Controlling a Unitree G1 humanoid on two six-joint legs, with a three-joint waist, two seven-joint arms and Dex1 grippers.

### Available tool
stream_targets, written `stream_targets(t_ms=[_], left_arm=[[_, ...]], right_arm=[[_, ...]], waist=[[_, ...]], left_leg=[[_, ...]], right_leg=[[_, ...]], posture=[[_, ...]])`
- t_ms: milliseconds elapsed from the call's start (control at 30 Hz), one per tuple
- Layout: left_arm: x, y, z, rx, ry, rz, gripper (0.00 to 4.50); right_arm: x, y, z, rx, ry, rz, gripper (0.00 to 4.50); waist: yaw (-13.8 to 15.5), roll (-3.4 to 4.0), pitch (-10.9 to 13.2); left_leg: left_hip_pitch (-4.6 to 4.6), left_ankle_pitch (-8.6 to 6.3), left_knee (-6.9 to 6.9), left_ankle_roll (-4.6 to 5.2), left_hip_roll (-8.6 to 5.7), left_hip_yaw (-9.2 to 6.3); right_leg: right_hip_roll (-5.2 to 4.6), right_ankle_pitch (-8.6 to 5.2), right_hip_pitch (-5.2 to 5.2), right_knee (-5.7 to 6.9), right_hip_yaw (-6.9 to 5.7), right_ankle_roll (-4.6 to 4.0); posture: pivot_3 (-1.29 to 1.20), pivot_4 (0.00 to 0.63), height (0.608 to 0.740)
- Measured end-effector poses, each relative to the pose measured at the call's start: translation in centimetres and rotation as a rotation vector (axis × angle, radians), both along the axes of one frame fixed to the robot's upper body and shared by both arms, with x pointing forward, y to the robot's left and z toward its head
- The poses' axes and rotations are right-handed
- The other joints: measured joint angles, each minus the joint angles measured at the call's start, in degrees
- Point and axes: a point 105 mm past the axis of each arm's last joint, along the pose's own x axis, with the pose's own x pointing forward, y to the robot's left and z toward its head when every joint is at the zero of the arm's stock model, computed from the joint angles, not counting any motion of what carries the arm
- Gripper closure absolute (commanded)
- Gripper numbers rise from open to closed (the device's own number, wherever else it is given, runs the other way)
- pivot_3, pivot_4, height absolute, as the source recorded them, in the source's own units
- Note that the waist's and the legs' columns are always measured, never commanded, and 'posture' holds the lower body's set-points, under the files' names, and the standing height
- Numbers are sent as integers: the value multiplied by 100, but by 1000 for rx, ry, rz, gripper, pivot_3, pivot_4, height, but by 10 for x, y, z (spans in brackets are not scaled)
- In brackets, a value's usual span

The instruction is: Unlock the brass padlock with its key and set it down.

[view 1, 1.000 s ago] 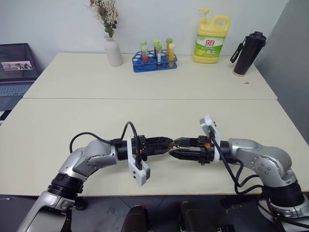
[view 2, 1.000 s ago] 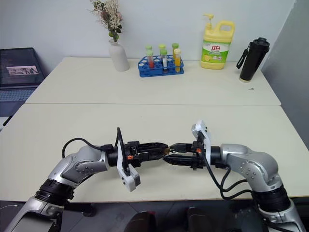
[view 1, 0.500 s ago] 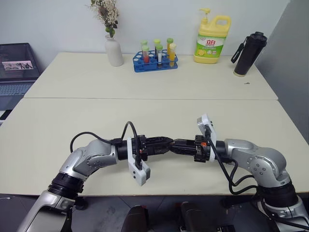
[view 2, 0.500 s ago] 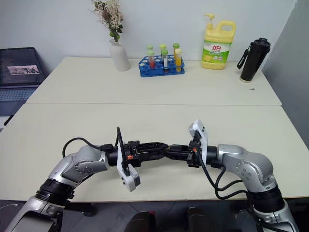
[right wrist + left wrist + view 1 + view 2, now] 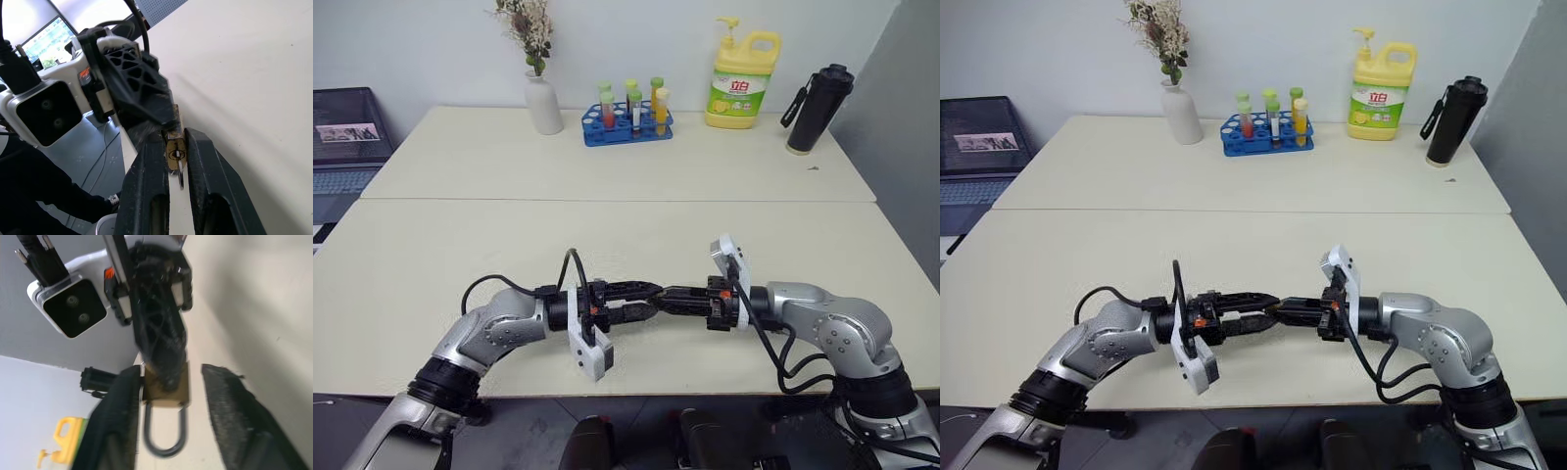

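The right claw (image 5: 177, 147) pinches the brass padlock (image 5: 168, 384) above the table (image 5: 607, 157), near its front edge. The left claw (image 5: 171, 396) stands spread around the padlock, its fingers (image 5: 230, 396) apart from it.

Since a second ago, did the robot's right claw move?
Yes. The right gripper slid left toward the left gripper, judged against the table edge, and shut on the brass padlock.

1. The left gripper (image 5: 168, 423), fingers (image 5: 115, 431) spread, flanks the padlock (image 5: 166, 387).
2. The right gripper (image 5: 168, 377) pinches the padlock from 12 o'clock.
3. The shackle (image 5: 165, 433) hangs toward 6 o'clock.
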Motion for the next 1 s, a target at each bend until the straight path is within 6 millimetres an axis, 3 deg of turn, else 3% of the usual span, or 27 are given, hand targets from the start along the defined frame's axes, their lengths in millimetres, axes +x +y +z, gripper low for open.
stream_targets(t_ms=[133, 200, 300, 400, 567, 667, 767, 900, 1000], left_arm=[[-8, 8, 5, -19, 82, 0, 246], [-12, 11, 6, -10, 137, 8, 239], [-16, 10, 14, -38, 218, 17, 811], [-14, 8, 31, -134, 337, 53, 1743], [1, 14, 49, -239, 518, 156, 3353], [20, 22, 55, -289, 676, 226, 4343], [36, 30, 54, -329, 792, 274, 4500], [51, 31, 35, -344, 887, 294, 4500], [52, 22, 20, -319, 935, 278, 4500]], right_arm=[[7, -4, 0, 2, 11, -22, 4348], [13, -8, -1, -1, 16, -44, 4348], [19, -14, -4, -13, 10, -69, 4348], [23, -19, -3, -29, -19, -77, 4348], [27, -25, -4, -58, -70, -82, 4348], [24, -21, -3, -64, -113, -43, 4348], [20, -17, 0, -55, -143, -7, 4348], [19, -13, 9, -39, -188, 19, 4348], [17, -12, 11, -36, -200, 28, 4348]], waist=[[-4, 0, 0], [-4, 1, 1], [-2, 1, 1], [0, 1, 1], [-4, 1, 2], [-4, 1, 2], [-4, 2, 3], [0, 0, 3], [1, 0, 4]], left_leg=[[2, 0, 0, 0, 1, 2], [1, 0, 0, 0, 1, 2], [0, 0, 0, 0, -1, 2], [0, 0, 1, 0, -1, 0], [3, 0, 0, 0, 1, 0], [2, 0, 2, 0, 1, -3], [3, 0, 1, 0, 0, -1], [0, 0, 2, 0, -2, -1], [-2, 0, 1, 0, -1, -3]], right_leg=[[0, 0, 0, 0, 1, 0], [0, 0, 0, 0, 2, 0], [0, -1, 0, -1, 2, 1], [0, -1, 0, -1, 0, 1], [10, -1, 0, 0, 2, 2], [33, -1, 0, 0, 0, 2], [35, -1, 0, -2, 2, 2], [35, -1, -1, -3, 2, 1], [34, -1, -1, -4, 3, 1]], posture=[[0, 150, 740], [0, 150, 740], [0, 150, 740], [0, 150, 740], [0, 150, 740], [0, 150, 740], [0, 150, 740], [0, 150, 740], [0, 150, 740]])
